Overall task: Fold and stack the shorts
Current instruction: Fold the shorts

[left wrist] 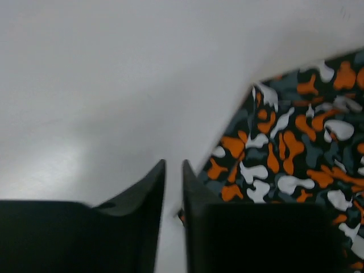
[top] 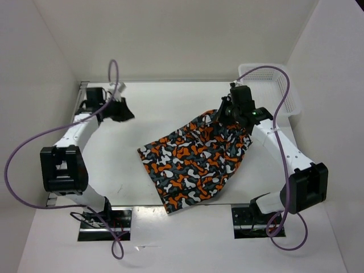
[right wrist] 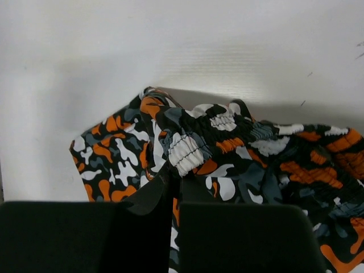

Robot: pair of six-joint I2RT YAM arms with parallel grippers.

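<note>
Likely limp, light: orange-grey-black-white camouflage fabric shorts (top: 193, 162). Right fingers (right wrist: 145, 198) pinch elastic waistband (right wrist: 185, 151), 1 o'clock, the firmest hold. Left fingers (left wrist: 147, 185) nearly closed, empty, 10 o'clock.

The orange-and-grey camouflage shorts (top: 196, 165) are lying mostly flat, slanting across the bench (top: 165, 108), their far waistband corner bunching upward.

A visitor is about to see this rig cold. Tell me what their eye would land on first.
The orange, grey, black and white camouflage shorts dominate, spread across the middle of the white table. The right hand is shut on their bunched waistband at the far end, while the left hand is nearly shut, empty, over bare table at far left. A white mesh basket stands in the far right corner.
</note>
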